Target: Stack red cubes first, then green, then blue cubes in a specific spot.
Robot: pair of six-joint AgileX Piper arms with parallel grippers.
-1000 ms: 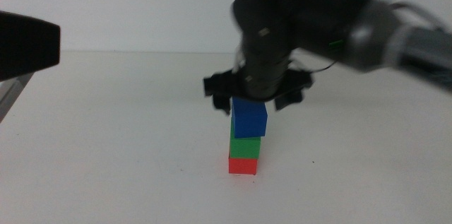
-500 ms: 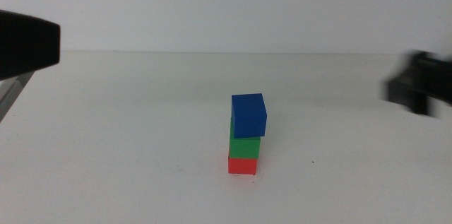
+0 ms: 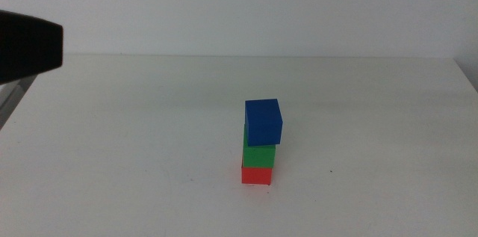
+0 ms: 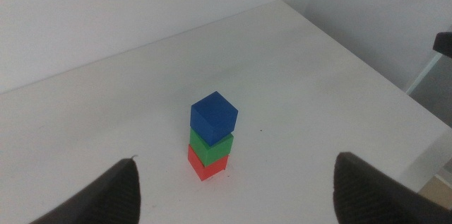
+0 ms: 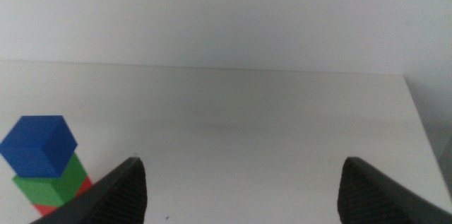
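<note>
Hovering apart: left hand (image 4: 236, 181) wide | right hand (image 5: 240, 185) wide, off stack.

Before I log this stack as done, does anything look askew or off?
The blue cube sits twisted and shifted slightly to one side on the green cube, overhanging its edge. Green sits squarely on the red cube. Both grippers are clear of the stack.
</note>
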